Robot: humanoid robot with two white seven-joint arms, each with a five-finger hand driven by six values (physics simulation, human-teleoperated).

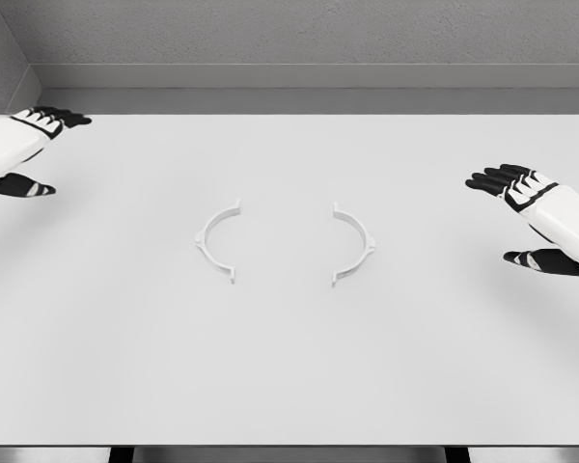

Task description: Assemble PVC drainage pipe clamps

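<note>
No readable text, labels, brands, numbers or signs anywhere in head view. Flat white rectangular worktop (289, 367): plain, unmarked. Two white half-ring plastic clamp pieces (218, 241) (352, 243): no lettering visible. White-and-black robot hands (24, 145) (536, 217): no markings legible.

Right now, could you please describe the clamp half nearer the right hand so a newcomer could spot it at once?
On the white table, two white half-rings lie apart near the middle. The one you want is the right clamp half. Its curve bulges toward the right hand, unlike the left clamp half.
</note>
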